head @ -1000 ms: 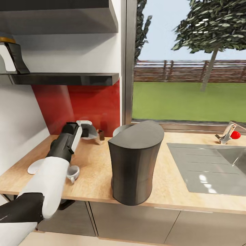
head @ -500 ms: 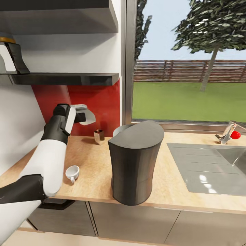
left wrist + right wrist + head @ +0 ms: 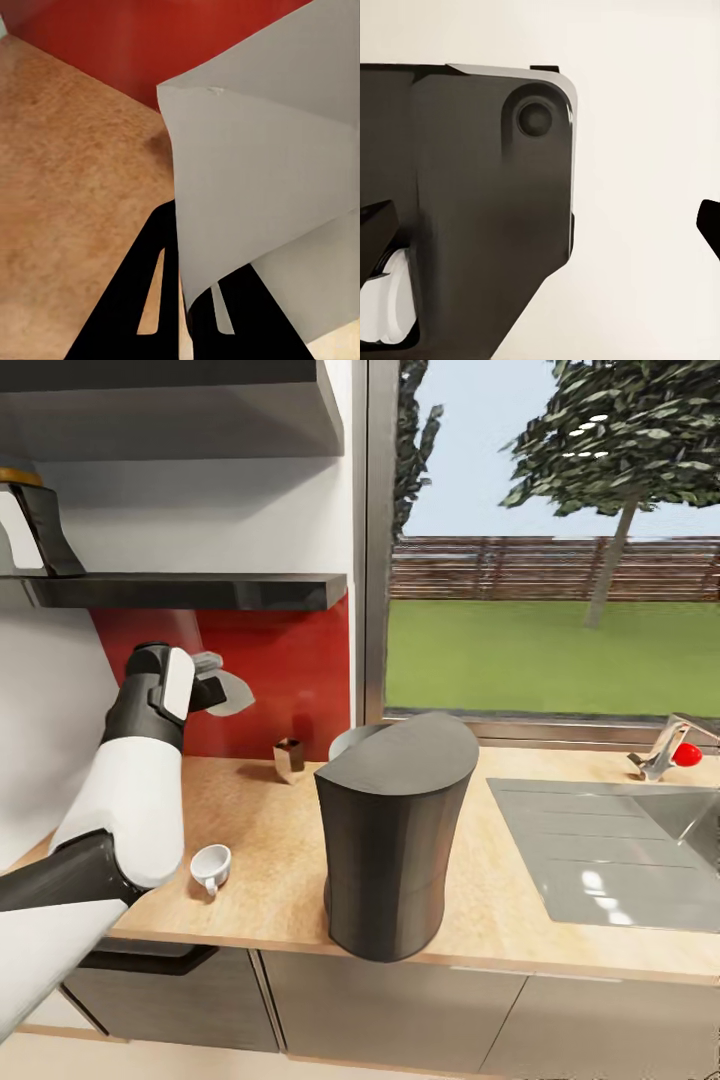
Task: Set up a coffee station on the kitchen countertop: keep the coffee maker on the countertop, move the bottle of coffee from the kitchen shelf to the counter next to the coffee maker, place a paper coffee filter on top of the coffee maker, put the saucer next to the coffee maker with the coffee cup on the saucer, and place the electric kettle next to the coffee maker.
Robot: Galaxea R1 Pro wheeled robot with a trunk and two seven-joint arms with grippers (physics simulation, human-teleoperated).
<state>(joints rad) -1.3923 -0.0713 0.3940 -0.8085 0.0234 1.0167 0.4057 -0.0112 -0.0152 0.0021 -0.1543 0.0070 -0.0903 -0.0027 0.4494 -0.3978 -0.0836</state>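
- the left gripper [image 3: 215, 682] is hanging in the air in front of the red backsplash [image 3: 290, 670], above the back of the wooden countertop [image 3: 270, 840], pinching the paper coffee filter [image 3: 232, 695].
- in the left wrist view, the two dark fingers [image 3: 154, 289] are closing on the lower edge of the paper coffee filter [image 3: 262, 172], whose grey folded sheet is fanning out past the fingertips over the wood and the red wall.
- the coffee maker [image 3: 392, 835], a tall dark body with a flat slanted top, is standing at the front edge of the countertop, to the right of the raised arm and well apart from the filter.
- the coffee cup [image 3: 211, 867] is standing upright on the countertop, near the front edge and just beside the left arm's white forearm.
- a small metallic container [image 3: 289, 757] is sitting at the back of the countertop against the red wall.
- the sink [image 3: 610, 850] is lying to the right of the coffee maker, with the tap [image 3: 668, 750] behind it by the window.
- the right wrist view is showing a dark rounded body against a pale surface; i cannot tell whether the right hand is open or closed.
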